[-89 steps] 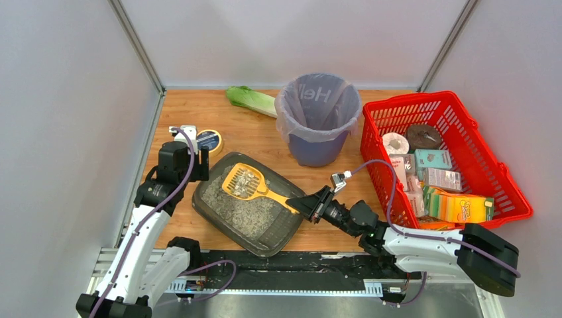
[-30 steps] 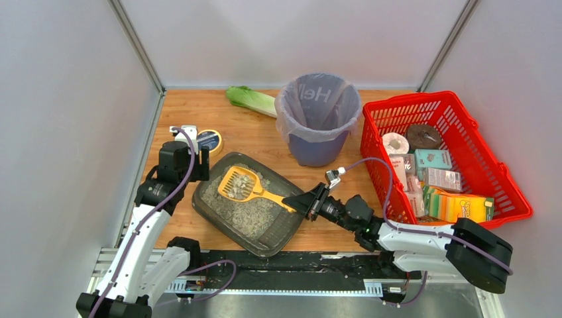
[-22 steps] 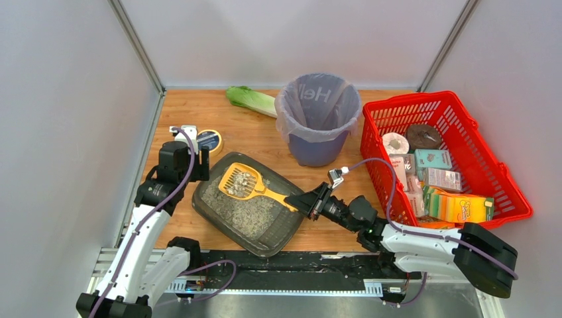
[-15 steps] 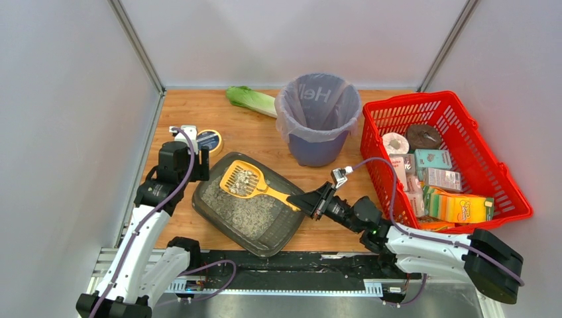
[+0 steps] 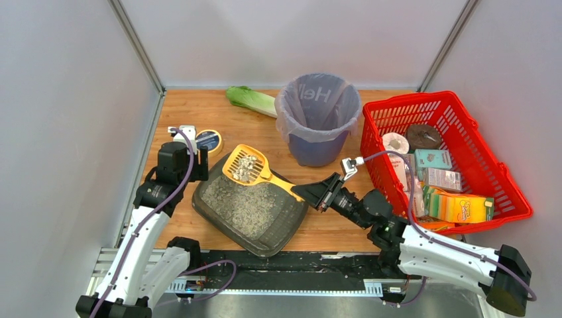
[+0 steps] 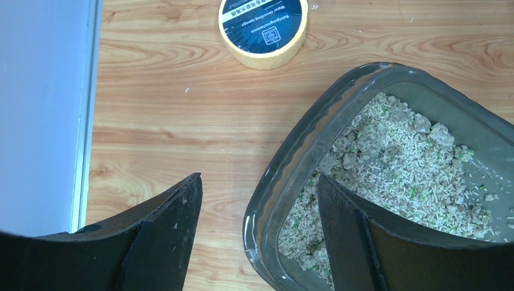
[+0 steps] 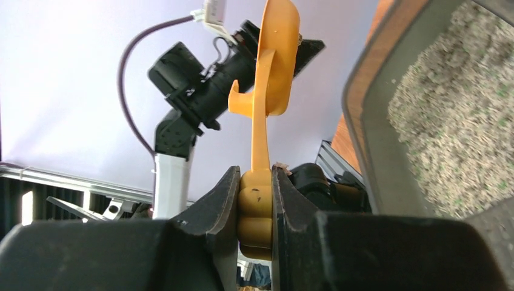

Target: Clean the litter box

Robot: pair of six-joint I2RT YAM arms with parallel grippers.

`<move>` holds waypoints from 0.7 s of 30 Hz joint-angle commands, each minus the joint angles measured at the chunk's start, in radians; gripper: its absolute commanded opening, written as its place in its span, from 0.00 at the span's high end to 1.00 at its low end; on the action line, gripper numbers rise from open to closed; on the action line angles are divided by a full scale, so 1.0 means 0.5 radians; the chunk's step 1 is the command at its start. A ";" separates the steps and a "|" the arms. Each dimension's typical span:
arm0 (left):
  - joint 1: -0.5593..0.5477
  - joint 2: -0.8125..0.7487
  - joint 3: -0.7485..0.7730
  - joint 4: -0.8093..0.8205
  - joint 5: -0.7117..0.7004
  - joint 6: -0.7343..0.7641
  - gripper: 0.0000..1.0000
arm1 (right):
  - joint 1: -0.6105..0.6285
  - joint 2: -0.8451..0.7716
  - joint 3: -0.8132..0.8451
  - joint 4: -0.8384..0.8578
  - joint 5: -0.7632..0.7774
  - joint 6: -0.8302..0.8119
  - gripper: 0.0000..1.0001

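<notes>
On the wooden table (image 5: 252, 136), toward 8 o'clock from its middle, lies the litter box (image 5: 293, 218), a shallow dark grey translucent plastic tray with rounded corners, filled with grey-beige granules and some clumps; I judge it stiff at the rim but a little flexible in the walls, and rather heavy with its loose filling, so it should be kept flat and steadied only by the rim. The left gripper (image 6: 257, 182) stands wide open at the tray's 10 o'clock corner; one finger is over the wood, the other over the litter, with the rim between them; whether they touch it I cannot tell. The right gripper (image 7: 254, 182) is closed firmly on the handle end of the yellow slotted plastic scoop (image 5: 246, 165); its head, carrying pale clumps, hangs above the tray's 12 o'clock rim. The scoop seems light and rigid, yet the load sits far from the grip, so it must be held level on the way to the purple bag-lined bin (image 5: 318, 151), at 1 o'clock from the tray.
</notes>
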 commanded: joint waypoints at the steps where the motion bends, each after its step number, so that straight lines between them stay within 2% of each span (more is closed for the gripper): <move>1: -0.007 -0.034 0.020 0.040 -0.042 -0.005 0.22 | -0.032 -0.044 0.159 -0.061 0.085 -0.111 1.00; 8: -0.007 -0.047 0.020 0.040 -0.033 -0.014 0.22 | -0.207 0.130 0.281 0.166 -0.078 0.000 1.00; 9: -0.007 -0.050 0.023 0.040 -0.033 -0.011 0.22 | -0.232 0.149 0.324 0.163 -0.190 -0.003 1.00; 15: -0.007 -0.053 0.020 0.040 0.010 -0.020 0.22 | -0.590 0.263 0.612 0.049 -0.513 -0.028 1.00; 21: -0.010 -0.050 0.026 0.040 0.026 -0.017 0.22 | -0.955 0.297 0.717 0.027 -0.731 0.094 1.00</move>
